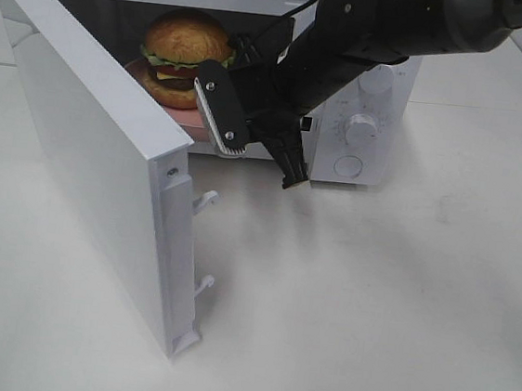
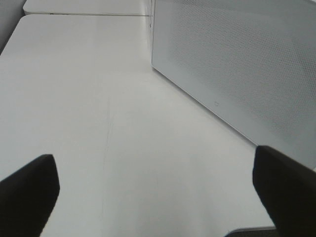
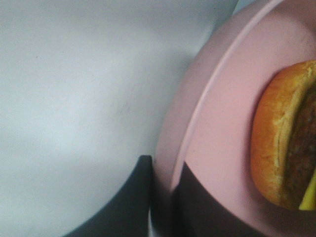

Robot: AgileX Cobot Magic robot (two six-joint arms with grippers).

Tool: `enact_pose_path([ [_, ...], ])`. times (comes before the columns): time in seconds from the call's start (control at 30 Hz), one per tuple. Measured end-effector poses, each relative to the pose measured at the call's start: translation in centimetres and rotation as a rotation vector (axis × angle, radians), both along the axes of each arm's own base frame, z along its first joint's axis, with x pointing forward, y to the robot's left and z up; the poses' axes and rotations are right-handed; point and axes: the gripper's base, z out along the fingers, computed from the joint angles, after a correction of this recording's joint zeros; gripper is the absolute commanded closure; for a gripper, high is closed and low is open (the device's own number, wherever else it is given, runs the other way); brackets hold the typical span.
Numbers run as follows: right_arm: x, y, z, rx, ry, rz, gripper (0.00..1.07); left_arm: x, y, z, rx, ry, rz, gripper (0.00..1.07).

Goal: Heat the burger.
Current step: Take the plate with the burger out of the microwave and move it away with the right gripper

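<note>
A plain white tabletop (image 1: 399, 303) fills the scene, bearing a white box-shaped microwave oven (image 1: 366, 132) whose white hinged door (image 1: 88, 154) stands swung wide.

My right gripper (image 3: 165, 197) reaches into the oven mouth, its dark fingers pinched onto the rim of a flat round pink plate (image 3: 217, 123); one finger lies above the rim and one below. On that plate, inside the cavity, sits the small round burger (image 1: 184, 57) with its glossy golden-brown bun, green lettuce and dark filling. Whether the plate already rests fully on the oven floor I cannot tell.

My left gripper (image 2: 153, 197) hangs with its two dark fingers spread wide, holding nothing, low over bare table beside the perforated outer face of the open door.

Risks, as I judge them: opening my fingers while the plate is not seated would tip it and slide the burger off; withdrawing at an angle could drag the rim outward and leave the plate fouling the door's closing path; my arm passes close to the control knobs (image 1: 362, 127) and could knock one.
</note>
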Motion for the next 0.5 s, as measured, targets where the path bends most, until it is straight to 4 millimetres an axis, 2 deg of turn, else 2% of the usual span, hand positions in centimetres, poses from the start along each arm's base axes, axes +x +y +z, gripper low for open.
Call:
enact_pose_path([
  [0.5,-3.2,-2.1,1.6,-0.024,-0.007,0.042,1.07,0.0,0.0,0.0,0.000,0.000,0.000,0.07],
])
